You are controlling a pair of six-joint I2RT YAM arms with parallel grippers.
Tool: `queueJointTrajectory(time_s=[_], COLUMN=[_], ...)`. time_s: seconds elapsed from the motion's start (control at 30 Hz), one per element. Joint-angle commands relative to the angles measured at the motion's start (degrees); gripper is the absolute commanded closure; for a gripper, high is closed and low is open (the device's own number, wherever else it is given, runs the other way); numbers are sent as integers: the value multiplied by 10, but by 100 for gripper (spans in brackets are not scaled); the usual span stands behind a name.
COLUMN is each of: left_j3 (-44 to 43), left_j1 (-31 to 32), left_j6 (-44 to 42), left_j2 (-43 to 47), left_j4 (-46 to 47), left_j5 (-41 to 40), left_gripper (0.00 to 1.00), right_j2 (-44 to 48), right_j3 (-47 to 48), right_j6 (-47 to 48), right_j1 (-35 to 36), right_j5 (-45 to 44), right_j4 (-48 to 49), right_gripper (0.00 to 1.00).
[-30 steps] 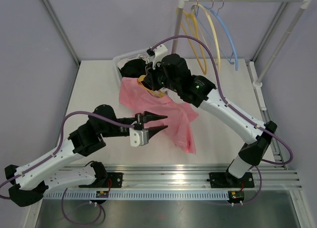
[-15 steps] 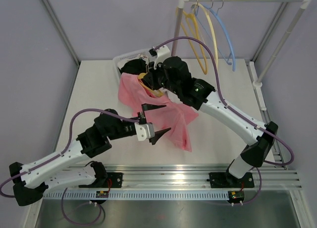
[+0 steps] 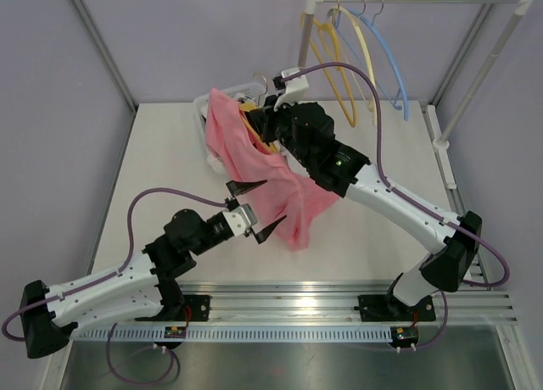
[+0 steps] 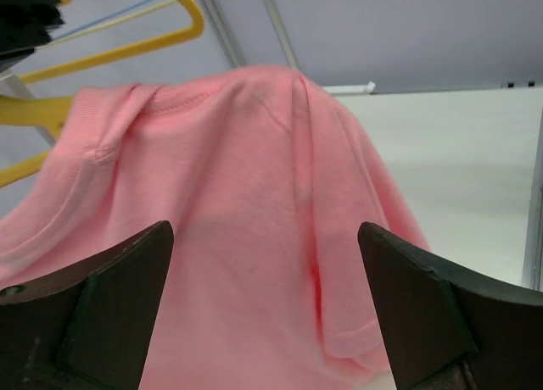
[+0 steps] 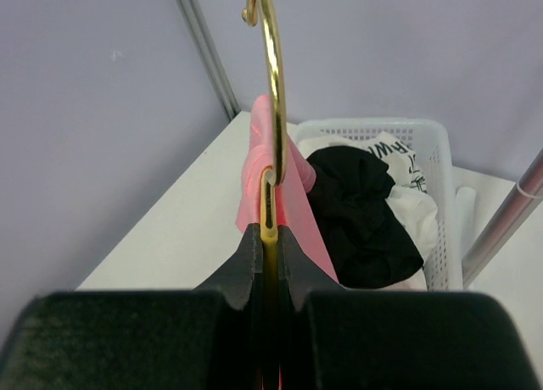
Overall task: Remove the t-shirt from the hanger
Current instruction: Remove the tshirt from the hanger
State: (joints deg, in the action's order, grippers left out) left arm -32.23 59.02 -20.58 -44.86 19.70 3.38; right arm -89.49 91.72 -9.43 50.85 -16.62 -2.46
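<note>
Just ahead of left fingers (image 4: pixel 110 314), t-shirt (image 4: pixel 254 195)

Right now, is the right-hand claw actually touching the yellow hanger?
Touching. The right wrist view shows the right gripper closed on the yellow hanger, its jaws pressing both sides of the neck just below the hook.

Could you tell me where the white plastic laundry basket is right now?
In the right wrist view the white plastic laundry basket sits right of centre, just beyond the pink t-shirt on the yellow hanger.
</note>
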Motion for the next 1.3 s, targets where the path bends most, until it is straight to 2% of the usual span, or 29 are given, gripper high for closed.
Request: queueJointTrajectory(time_s=[0.0,0.2,0.4,0.67,0.83,0.87,0.9,0.97,1.03,1.23,1.27], left_j3=[24,12,25,18,-1,-2,-5,-5,-3,7,8], left_j1=[3,3,3,3,3,3,3,3,3,4,5], left_j6=[33,57,42,25,22,21,21,22,22,24,22], left_j2=[45,56,51,9,-29,-32,-34,-30,-16,25,36], left_j4=[60,24,29,27,14,15,14,10,3,-7,-12], left_j5=[-28,-38,-12,-27,-47,-50,-50,-48,-37,46,97], left_gripper=[5,3,3,7,44,54,75,91,100,100,100], right_j2=[-5,-26,-59,-65,-67,-70,-69,-69,-68,-73,-78], right_j3=[6,14,69,68,67,69,69,69,69,68,68], right_j6=[-2,11,5,4,6,7,7,12,16,46,50], right_j1=[0,-1,0,0,0,0,0,0,0,0,0], right_j5=[-53,-91,-114,-128,-133,-133,-134,-140,-142,-136,-138], right_j4=[120,174,143,163,171,172,173,176,179,203,213], right_gripper=[100,100,100,100,100,100,100,100,100,100,100])
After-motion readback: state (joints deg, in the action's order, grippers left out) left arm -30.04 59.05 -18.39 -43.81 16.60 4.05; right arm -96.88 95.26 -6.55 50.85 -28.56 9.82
